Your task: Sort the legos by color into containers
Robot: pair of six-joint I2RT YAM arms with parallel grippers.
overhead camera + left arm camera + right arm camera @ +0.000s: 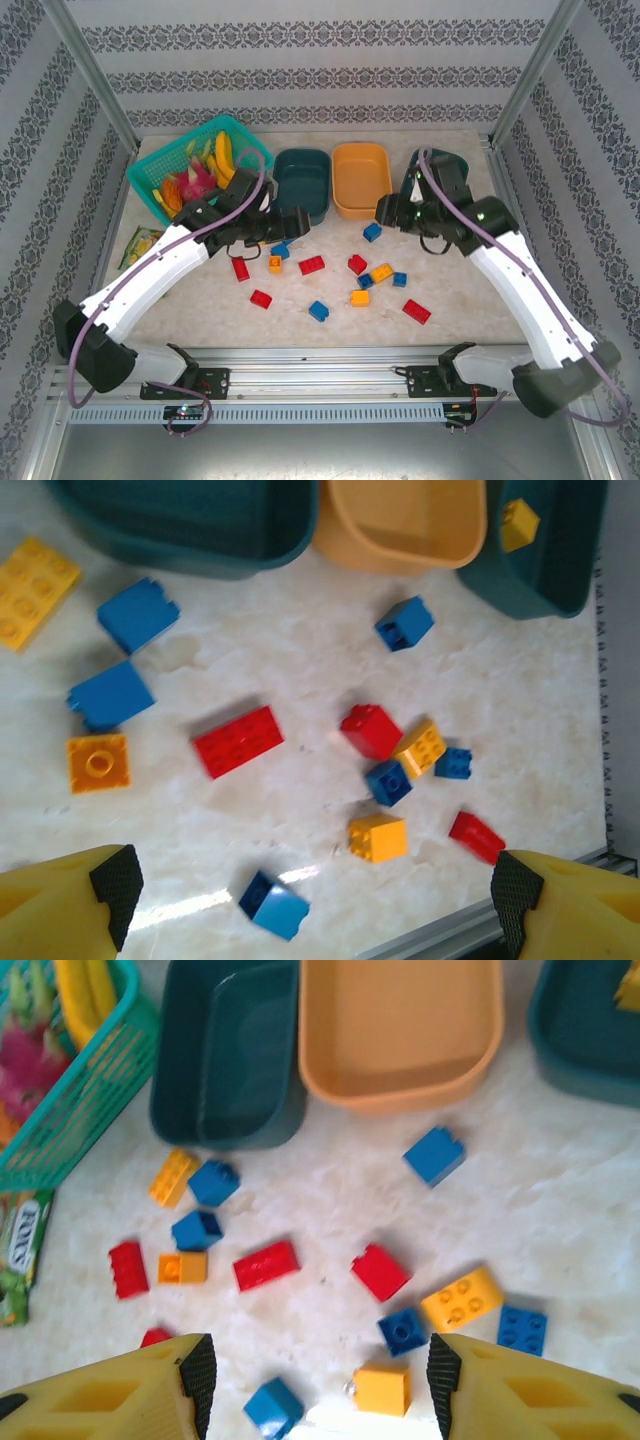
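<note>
The left tool (288, 222) hangs spread open and empty at centre left of the overhead frame. In the left wrist view its yellow fingers (60, 905) sit wide apart at the lower corners. The right tool (386, 210) mirrors it at centre right, likewise released, with nothing between its fingers (110, 1400).

Beneath them a pale marbled worktop (230, 320) spans the frame. A bright teal lattice basket (180, 146) of toy fruit sits at upper left.

To its right stand three tubs in a row. The left teal tub (302, 183) and the orange tub (361, 178) both look empty. The right teal tub (555, 575) is partly hidden by the right arm overhead. A yellow brick (520, 524) lies inside it.

Red, blue and yellow bricks (359, 297) lie scattered loose across the middle of the worktop, in front of the tubs. Among them the long red brick (311, 265) lies between the two tools. Its long axis runs left to right, tilted slightly upward at the right. It sits just below and right of the left tool, so the left arm looks the nearer for picking it.
</note>
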